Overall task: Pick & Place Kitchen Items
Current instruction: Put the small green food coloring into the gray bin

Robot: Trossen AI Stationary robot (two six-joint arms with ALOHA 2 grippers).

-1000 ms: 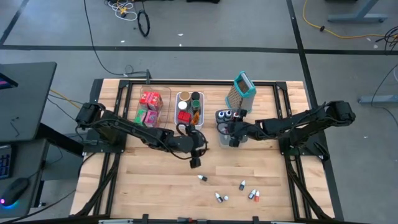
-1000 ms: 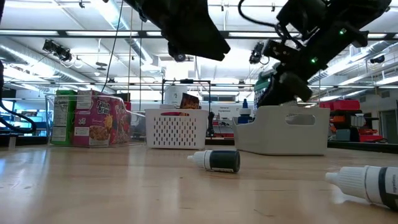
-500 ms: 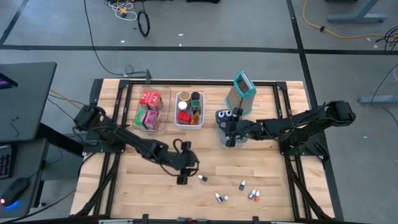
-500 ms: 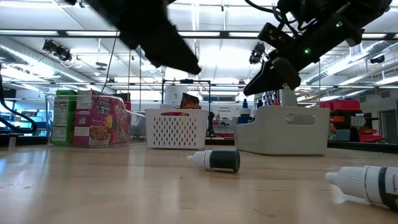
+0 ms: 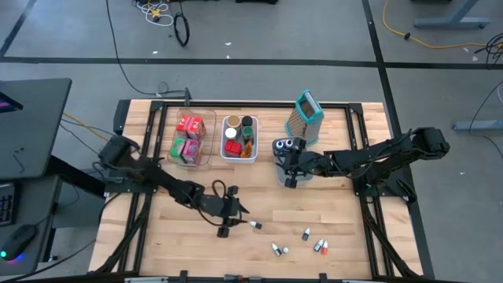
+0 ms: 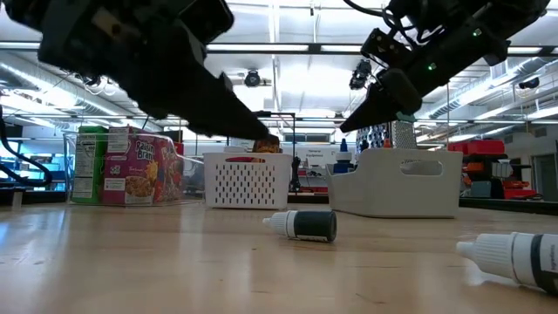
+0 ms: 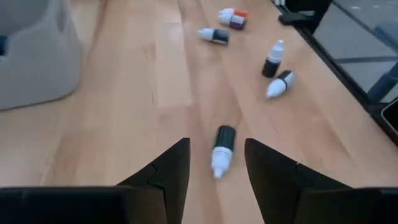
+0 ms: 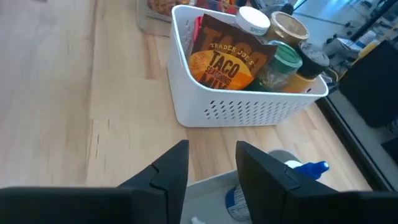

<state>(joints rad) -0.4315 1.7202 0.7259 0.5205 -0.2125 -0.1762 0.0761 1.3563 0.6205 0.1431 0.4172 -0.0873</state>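
My left gripper [image 7: 214, 163] hangs low over the pale wooden table [image 5: 196, 251], its 2 dark fingers [image 7: 168, 171] parted and empty, with the small dark bottle with a white cap [image 7: 221, 149] lying on its side just ahead, in line with the gap. From above, that bottle [image 5: 255, 225] lies just beside my left gripper [image 5: 228, 226], well in front of the white perforated plastic bin [image 5: 239, 152].

My right gripper [image 8: 211, 165] hovers over the rim of the grey plastic bin [image 5: 284, 173], which sits just beside the white bin; its fingers [image 8: 171, 168] are parted and hold nothing.

Only my right wrist view shows the white bin's [image 8: 242, 106] contents closely: a brown taco packet [image 8: 224, 62] and round lidded jars [image 8: 287, 28]. My left wrist view shows 5 more tiny bottles [image 7: 274, 59] scattered beyond the near one. The table-level view shows the bottle's [image 6: 302, 225] smooth cylinder shape and, beside the white bin, a clear bin holding a pink box [image 6: 139, 170].
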